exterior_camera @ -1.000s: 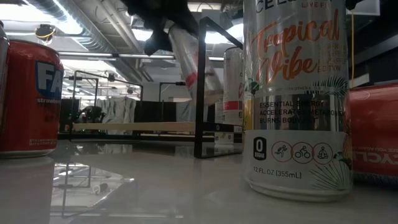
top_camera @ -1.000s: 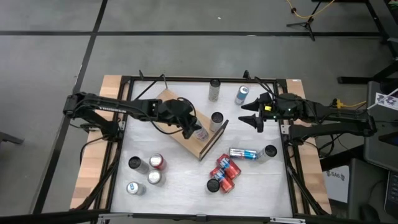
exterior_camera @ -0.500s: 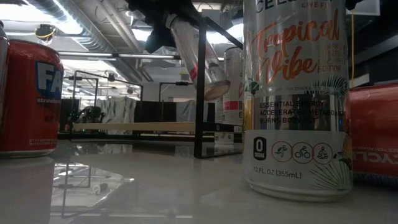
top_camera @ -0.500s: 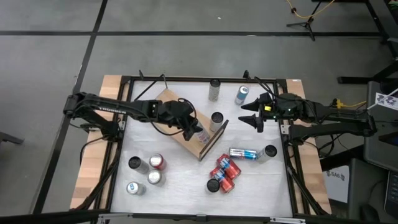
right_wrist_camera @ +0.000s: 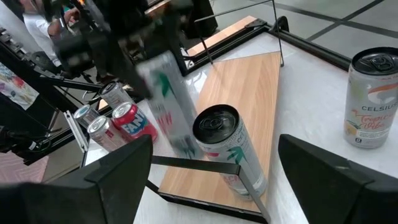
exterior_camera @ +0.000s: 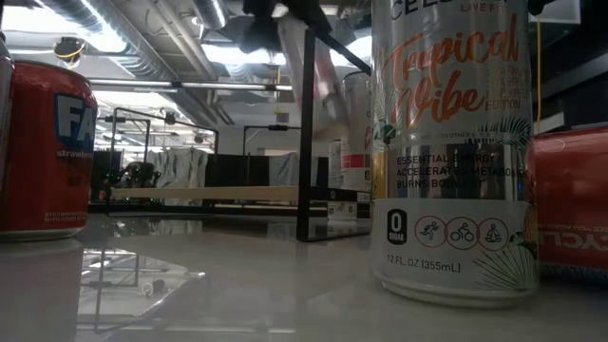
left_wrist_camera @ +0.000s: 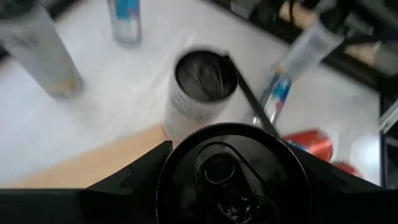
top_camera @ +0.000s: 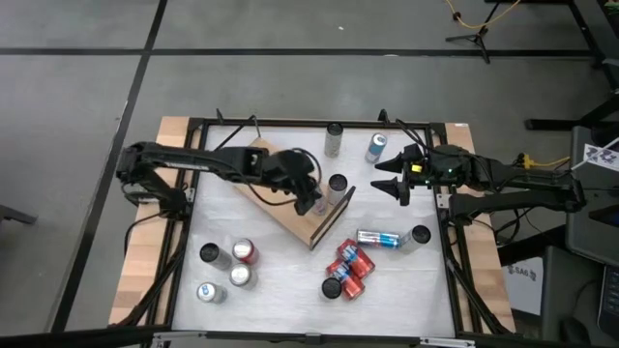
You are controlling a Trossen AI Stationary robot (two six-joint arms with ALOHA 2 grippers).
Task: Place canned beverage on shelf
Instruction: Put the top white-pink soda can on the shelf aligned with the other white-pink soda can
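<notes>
The slim can [right_wrist_camera: 166, 102] hangs tilted above the shelf [top_camera: 280, 205], clamped in the left gripper [top_camera: 308, 196]. 1 can [top_camera: 337, 184] already stands at the shelf's right end; setting this one down remains. The right gripper [top_camera: 387, 180], jaws apart and empty, waits near the table's right edge. Only the left wrist view shows the held can's lid.
</notes>
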